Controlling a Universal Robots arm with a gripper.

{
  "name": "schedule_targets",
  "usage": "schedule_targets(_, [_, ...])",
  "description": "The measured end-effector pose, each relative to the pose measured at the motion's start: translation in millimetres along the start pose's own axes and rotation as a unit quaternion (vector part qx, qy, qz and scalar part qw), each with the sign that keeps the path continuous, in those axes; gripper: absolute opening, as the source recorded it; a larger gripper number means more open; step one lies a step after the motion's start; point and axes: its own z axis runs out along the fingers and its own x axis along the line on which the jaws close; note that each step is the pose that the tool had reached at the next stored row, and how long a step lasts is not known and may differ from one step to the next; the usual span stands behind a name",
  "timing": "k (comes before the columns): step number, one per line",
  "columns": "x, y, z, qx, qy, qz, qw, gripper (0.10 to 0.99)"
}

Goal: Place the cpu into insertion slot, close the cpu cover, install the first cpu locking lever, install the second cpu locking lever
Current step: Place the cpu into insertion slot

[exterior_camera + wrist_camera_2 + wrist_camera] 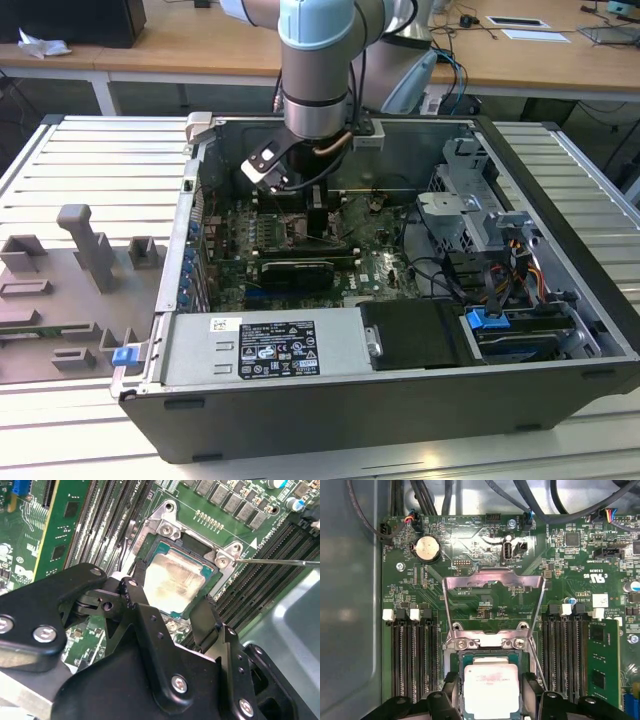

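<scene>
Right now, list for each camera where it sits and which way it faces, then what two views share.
Exterior view: off the arm, above the open computer case, looking down into it; the arm reaches inside.
First wrist view: at the wrist, facing the motherboard and the raised cpu cover; the gripper shows beside the cpu.
Second wrist view: at the wrist, facing the motherboard obliquely; the gripper's black body is in the foreground.
Shared: both wrist views show the cpu in the insertion slot.

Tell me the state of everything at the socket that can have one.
cpu: lying in the slot, face up.
slot: holds the cpu.
cover: open, swung up off the slot.
lever: unhooked, sticking out sideways.
hand: low, astride the cpu.
</scene>
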Motion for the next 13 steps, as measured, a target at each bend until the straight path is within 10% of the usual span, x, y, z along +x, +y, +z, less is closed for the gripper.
schedule_targets(6, [0.0,0.3,-5.6,0.0009,0.0,0.0,1.0,0.62])
schedule_targets(13, [-0.1,0.7,-12.8,0.0025,-0.0015,0.0,1.0,0.114])
